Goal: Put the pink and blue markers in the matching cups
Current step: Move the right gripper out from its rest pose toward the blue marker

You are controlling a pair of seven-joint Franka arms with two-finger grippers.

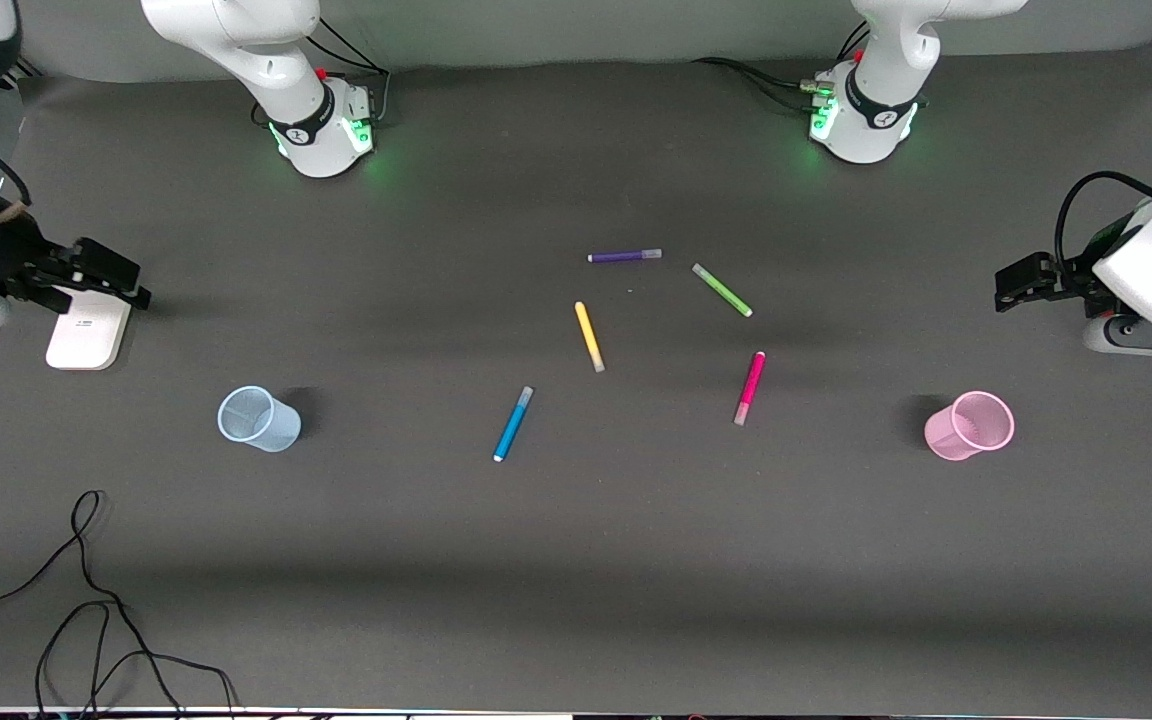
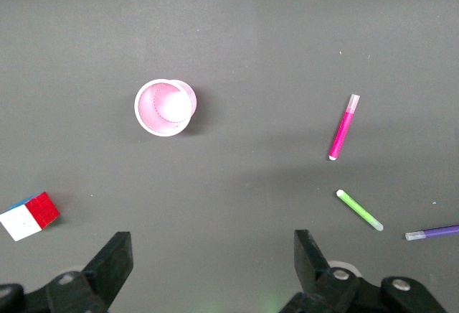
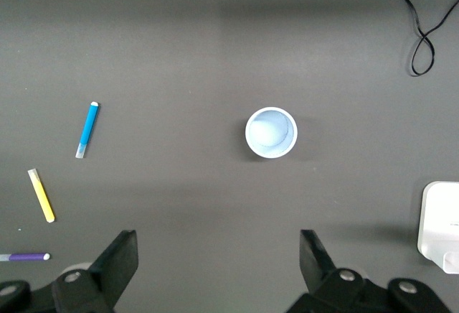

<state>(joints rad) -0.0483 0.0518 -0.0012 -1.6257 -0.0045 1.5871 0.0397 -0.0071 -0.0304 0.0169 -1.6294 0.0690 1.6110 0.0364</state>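
Observation:
The pink marker (image 1: 749, 388) and the blue marker (image 1: 513, 424) lie flat near the table's middle. The pale blue cup (image 1: 258, 419) stands upright toward the right arm's end. The pink cup (image 1: 970, 426) stands upright toward the left arm's end. Both cups are empty. My left gripper (image 1: 1004, 290) is open and empty over the table's left-arm end; its wrist view shows the pink cup (image 2: 166, 107) and the pink marker (image 2: 343, 128). My right gripper (image 1: 141, 290) is open and empty over the right-arm end; its wrist view shows the blue cup (image 3: 271, 132) and the blue marker (image 3: 87, 129).
A purple marker (image 1: 624, 256), a green marker (image 1: 722, 290) and a yellow marker (image 1: 589, 336) lie farther from the camera than the two task markers. A white block (image 1: 86, 330) sits under the right gripper. A black cable (image 1: 86, 600) loops near the front edge. A colour cube (image 2: 30, 215) shows in the left wrist view.

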